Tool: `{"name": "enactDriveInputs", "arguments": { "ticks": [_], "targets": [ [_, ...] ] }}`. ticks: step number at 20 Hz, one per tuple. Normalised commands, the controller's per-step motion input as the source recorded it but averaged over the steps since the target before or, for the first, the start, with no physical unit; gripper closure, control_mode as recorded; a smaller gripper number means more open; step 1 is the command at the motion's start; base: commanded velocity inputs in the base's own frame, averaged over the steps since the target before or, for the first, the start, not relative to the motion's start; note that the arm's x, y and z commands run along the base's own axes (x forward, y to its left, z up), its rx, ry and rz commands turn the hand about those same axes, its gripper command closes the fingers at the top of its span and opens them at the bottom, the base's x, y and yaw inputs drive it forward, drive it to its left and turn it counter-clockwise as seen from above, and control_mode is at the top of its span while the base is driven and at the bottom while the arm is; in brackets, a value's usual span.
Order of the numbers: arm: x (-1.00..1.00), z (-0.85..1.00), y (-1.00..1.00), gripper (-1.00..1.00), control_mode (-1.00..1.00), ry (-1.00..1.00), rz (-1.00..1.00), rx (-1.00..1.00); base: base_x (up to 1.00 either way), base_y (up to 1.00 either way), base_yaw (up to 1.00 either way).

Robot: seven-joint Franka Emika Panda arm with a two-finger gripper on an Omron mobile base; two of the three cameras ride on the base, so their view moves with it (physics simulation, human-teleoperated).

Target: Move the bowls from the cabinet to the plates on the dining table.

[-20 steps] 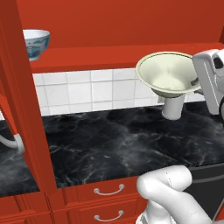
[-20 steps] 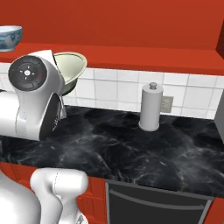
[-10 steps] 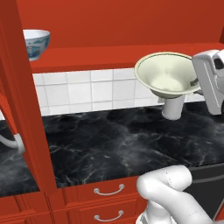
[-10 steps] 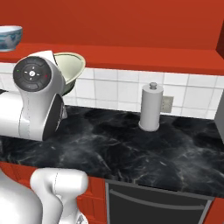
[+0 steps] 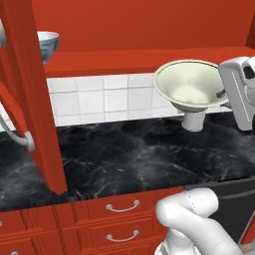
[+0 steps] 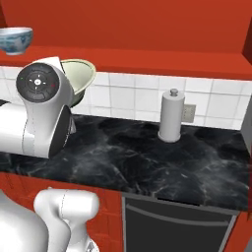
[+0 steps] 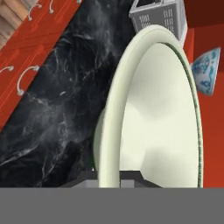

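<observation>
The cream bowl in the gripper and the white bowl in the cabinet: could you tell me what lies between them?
Nothing: in the left base view, only red cabinet back and white tiles lie behind the gap between the cream bowl and white bowl.

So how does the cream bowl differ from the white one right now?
The cream bowl is plain, matte and greenish; the white bowl is glossy with blue patterning. The cream bowl is held roughly upright in the gripper, out over the counter; the white bowl sits upright on the cabinet shelf. Both are small, round and deep.
</observation>
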Motion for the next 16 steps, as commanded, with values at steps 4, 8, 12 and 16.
{"name": "enactDriveInputs", "arguments": {
  "ticks": [4, 8, 12, 16],
  "targets": [
    [0.0, 0.0, 0.0, 1.0, 1.0, 0.0, 0.0, 0.0, -0.7, 0.1, 0.01],
    [0.0, 0.0, 0.0, 1.0, 1.0, 0.0, 0.0, 0.0, -0.79, 0.13, 0.01],
    [0.0, 0.0, 0.0, 1.0, 1.0, 0.0, 0.0, 0.0, -0.78, 0.06, 0.01],
    [0.0, 0.0, 0.0, 1.0, 1.0, 0.0, 0.0, 0.0, -0.8, 0.0, 0.0]
  ]
}}
